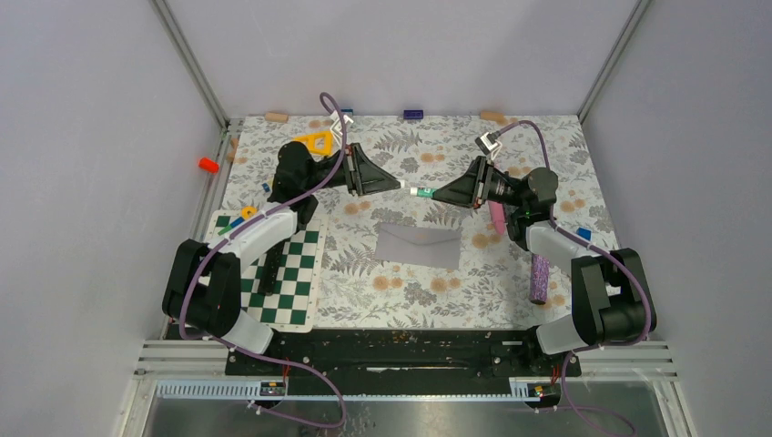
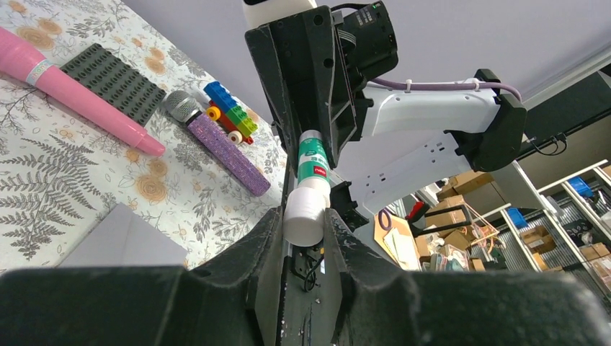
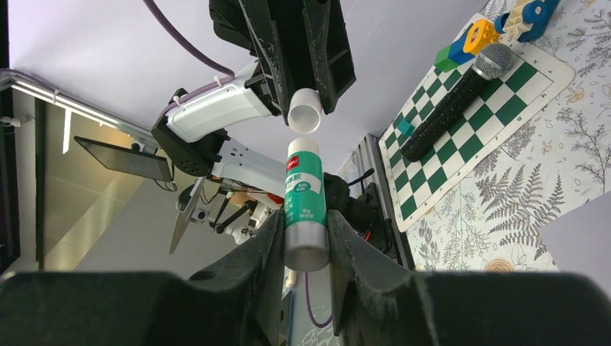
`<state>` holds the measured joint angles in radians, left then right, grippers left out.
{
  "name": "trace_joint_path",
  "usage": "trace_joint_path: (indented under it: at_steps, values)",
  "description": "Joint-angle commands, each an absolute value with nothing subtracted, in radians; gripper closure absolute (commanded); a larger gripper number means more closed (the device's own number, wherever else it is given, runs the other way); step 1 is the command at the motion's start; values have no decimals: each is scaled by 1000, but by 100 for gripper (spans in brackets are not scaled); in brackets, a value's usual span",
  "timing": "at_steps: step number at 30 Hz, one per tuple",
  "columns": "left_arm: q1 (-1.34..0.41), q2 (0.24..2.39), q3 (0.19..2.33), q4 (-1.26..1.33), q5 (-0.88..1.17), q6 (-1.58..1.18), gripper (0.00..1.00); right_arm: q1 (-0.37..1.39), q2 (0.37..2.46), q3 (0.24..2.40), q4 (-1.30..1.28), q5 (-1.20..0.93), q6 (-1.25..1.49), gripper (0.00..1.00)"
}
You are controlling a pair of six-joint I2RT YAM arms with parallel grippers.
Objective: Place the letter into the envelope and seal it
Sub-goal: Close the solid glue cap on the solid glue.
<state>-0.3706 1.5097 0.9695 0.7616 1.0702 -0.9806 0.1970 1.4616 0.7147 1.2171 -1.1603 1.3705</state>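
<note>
The grey envelope [image 1: 419,244] lies flat on the floral table below both grippers; a corner of it shows in the left wrist view [image 2: 126,238] and the right wrist view [image 3: 585,231]. The tan letter is out of view. My left gripper [image 1: 399,185] [image 2: 304,216] is shut on a white cap [image 2: 303,210], held above the table. My right gripper [image 1: 437,193] [image 3: 305,225] is shut on a green-and-white glue stick [image 3: 303,194]. The two point at each other. The cap [image 3: 305,110] sits just off the stick's tip with a small gap.
A pink wand [image 1: 499,218] and a purple glitter microphone [image 1: 540,278] lie at the right. A green-and-white chessboard [image 1: 293,273] with a black microphone [image 1: 269,266] lies at the left. A dark studded plate [image 2: 115,79] and toy bricks [image 2: 229,115] lie right of the envelope.
</note>
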Motion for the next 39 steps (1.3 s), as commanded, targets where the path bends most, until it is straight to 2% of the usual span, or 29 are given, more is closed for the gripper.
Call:
trace_joint_path:
  at_steps: [1, 16, 39]
  values:
    - [-381, 1509, 970, 813, 1091, -971, 100, 212, 1464, 728, 1281, -1140, 1364, 87]
    - [-409, 1503, 978, 740, 1098, -915, 100, 215, 1466, 732, 1285, -1137, 1370, 87]
    - [-414, 1503, 970, 796, 1107, -960, 100, 224, 1480, 731, 1304, -1141, 1379, 87]
